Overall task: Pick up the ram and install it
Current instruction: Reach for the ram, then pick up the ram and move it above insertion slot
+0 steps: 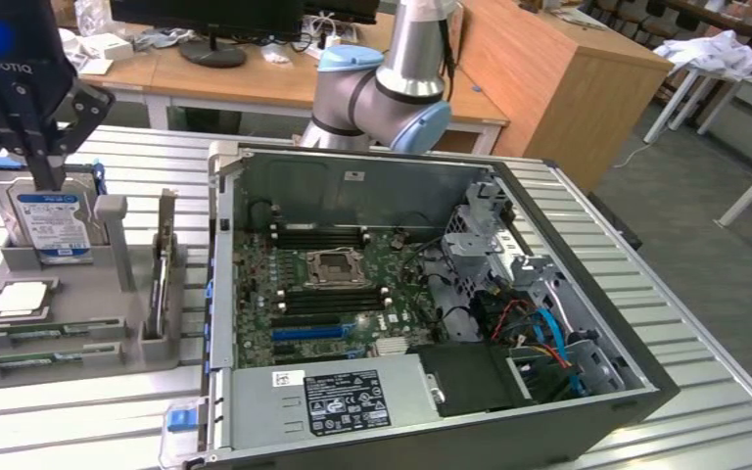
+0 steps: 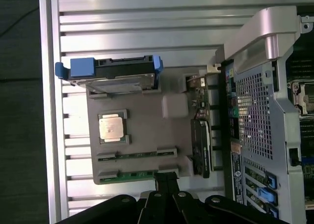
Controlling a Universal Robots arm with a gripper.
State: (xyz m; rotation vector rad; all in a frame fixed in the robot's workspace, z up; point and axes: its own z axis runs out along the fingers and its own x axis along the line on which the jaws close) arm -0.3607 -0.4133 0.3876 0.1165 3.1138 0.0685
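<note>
Your pincer (image 1: pixel 52 182) hangs clenched and empty over the gray holder (image 2: pixel 147 128), whose slot, it seems, keeps the ram (image 2: pixel 131 175) on edge for grasping.

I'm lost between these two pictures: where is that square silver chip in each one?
Exterior view: the square silver chip lies on the grey tray at the exterior view's left, just in front of the standing hard drive.
Wrist view: the chip sits between the hard drive and the ram sticks.
Shared landmark: the hard drive.
</note>
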